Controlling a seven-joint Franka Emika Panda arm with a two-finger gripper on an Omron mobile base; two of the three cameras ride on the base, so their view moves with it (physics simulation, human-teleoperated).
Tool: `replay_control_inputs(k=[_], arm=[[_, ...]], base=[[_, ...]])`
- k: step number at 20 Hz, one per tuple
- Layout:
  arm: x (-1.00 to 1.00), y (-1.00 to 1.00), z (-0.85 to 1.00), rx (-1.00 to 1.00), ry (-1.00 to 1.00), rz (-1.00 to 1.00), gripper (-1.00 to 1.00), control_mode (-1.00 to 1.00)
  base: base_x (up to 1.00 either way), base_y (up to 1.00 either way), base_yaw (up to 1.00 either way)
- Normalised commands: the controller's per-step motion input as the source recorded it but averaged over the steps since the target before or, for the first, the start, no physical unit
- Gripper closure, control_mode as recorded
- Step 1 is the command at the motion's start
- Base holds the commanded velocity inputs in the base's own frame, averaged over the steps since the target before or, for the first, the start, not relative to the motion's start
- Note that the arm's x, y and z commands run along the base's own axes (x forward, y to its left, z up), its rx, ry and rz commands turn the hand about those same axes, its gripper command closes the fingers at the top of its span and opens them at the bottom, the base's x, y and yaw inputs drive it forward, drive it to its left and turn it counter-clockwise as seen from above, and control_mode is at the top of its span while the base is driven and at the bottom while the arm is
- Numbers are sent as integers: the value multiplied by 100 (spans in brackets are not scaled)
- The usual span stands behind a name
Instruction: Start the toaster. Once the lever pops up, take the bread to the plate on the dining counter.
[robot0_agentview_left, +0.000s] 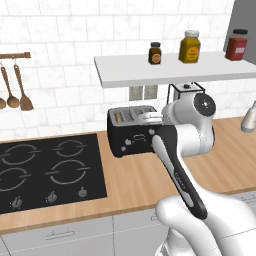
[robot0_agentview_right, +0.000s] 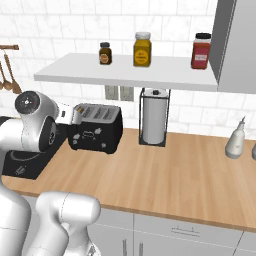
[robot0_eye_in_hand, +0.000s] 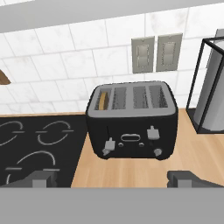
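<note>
Wall-side light-wood worktop (robot0_agentview_right: 165, 165) beside black cooktop (robot0_agentview_left: 45, 170) | black boxy four-slot toaster (robot0_eye_in_hand: 131, 118) set near tiled wall, long axis along wall, knobbed front turned toward camera | brown bread slice (robot0_eye_in_hand: 103, 100) seen upright in leftmost slot | two-finger gripper (robot0_eye_in_hand: 116, 178) spread wide, nothing held, just before toaster front.

Wood worktop (robot0_agentview_right: 165, 165) carrying black toaster (robot0_eye_in_hand: 131, 120), paper-towel holder (robot0_agentview_right: 154, 117), pale bottle (robot0_agentview_right: 235, 139), inset hob (robot0_agentview_left: 47, 170)
</note>
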Motion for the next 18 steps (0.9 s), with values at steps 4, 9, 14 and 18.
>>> replay_control_inputs(k=[4, 9, 14, 18], arm=[[0, 0, 0, 0, 0, 0, -100, -100], [0, 0, 0, 0, 0, 0, -100, -100], [0, 0, 0, 0, 0, 0, -100, -100], [0, 0, 0, 0, 0, 0, -100, -100]], base=[[0, 0, 0], [0, 0, 0], [0, 0, 0], [0, 0, 0]])
